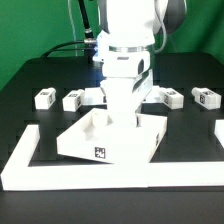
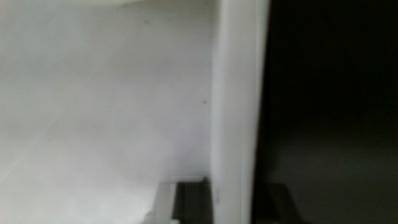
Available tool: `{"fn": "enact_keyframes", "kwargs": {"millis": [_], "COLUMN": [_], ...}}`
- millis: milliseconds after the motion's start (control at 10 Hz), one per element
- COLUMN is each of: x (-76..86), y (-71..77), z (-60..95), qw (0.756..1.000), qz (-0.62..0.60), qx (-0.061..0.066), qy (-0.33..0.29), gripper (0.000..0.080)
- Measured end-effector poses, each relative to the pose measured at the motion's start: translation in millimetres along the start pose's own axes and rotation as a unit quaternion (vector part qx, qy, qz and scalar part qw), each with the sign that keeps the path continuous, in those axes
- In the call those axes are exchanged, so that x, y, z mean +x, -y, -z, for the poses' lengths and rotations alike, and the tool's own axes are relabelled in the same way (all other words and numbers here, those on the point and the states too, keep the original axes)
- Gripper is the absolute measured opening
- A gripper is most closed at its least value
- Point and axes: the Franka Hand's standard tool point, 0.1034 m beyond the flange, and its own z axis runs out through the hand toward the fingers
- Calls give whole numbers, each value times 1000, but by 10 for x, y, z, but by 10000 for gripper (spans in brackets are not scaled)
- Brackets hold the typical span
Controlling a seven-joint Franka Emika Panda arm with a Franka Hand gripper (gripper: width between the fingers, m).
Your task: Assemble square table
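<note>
You hold the slab by its rim.
Your claw (image 1: 130,120) straddles the raised rim of the slab (image 1: 85,135) and looks clenched on it. The slab lies askew just inside the wall (image 1: 60,176), likely for bracing, and the legs (image 1: 73,99) wait behind.

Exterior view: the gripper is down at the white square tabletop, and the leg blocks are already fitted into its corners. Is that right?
Not quite. The exterior view shows the leg blocks lying loose on the black table behind the square tabletop, to either side of the arm, none fitted into its corners. The gripper is indeed down at the tabletop.
</note>
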Motion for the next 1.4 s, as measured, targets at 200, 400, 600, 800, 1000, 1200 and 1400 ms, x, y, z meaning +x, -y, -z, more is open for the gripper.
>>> {"fn": "enact_keyframes", "kwargs": {"millis": [200,400,600,800,1000,1200,1400], "x": [10,368,464,462,619,905,940], "y": [3,40,88,84,114,154,58], "z": [0,-7,-16,-15,-19,-28,-34], "qw": [1000,997,995,995,988,983,982], "qz": [1,73,97,96,153,186,185], "qx": [0,12,24,24,13,12,23], "qy": [0,9,15,15,7,0,12], "gripper": [59,59,59,59,59,59,59]}}
